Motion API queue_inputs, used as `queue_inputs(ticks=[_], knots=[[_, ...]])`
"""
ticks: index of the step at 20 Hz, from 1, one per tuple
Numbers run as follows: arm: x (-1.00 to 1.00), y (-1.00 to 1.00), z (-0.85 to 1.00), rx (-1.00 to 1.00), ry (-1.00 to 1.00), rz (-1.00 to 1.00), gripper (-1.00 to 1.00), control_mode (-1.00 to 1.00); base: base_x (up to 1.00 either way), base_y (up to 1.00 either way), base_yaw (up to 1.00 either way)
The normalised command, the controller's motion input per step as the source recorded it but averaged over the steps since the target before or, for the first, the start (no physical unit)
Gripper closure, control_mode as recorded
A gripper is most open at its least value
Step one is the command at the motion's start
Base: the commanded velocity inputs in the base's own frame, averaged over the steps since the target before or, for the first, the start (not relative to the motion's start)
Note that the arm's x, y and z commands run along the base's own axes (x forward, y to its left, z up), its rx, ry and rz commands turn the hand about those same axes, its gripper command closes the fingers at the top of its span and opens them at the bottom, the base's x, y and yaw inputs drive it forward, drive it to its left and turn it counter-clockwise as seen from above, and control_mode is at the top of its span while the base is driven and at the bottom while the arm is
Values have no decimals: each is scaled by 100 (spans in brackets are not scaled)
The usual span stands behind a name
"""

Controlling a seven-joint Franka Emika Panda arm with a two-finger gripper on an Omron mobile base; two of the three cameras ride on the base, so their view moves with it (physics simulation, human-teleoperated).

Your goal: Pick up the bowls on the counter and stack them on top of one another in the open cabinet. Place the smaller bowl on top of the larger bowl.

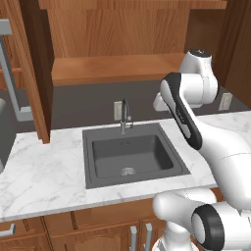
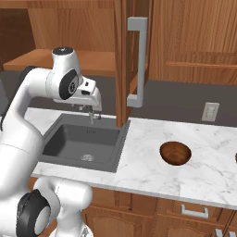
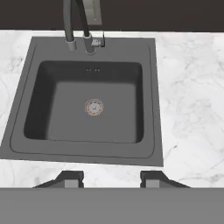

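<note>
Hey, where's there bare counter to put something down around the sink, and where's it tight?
Free: the marble counter left of the sink, up to the cabinet side panel, and the stretch between the sink and the small bowl in the right base view. Tight: behind the sink, where the faucet stands.

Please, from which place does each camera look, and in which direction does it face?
Left base view: behind the arm on its left, facing forward and down at the sink and counter; the white arm rises at lower right.
Right base view: behind on its right, facing the counter, the smaller bowl and the open cabinet door; the arm rises at lower left.
Hand view: on the hand, looking down into the sink; the gripper with empty, parted fingertips shows at the bottom.
All three share the sink and faucet.
</note>
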Motion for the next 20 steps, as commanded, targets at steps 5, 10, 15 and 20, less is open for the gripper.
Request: queue_inputs(ticks=[5, 10, 15, 20], knots=[[-8, 1, 1, 0, 0, 0, -100, -100, 0, 0, 0], [-16, 0, 10, 0, -2, 0, -100, -100, 0, 0, 0], [-14, 0, 14, -1, -2, 0, -100, -100, 0, 0, 0], [-18, 0, 14, -2, -3, 0, -100, -100, 0, 0, 0]])
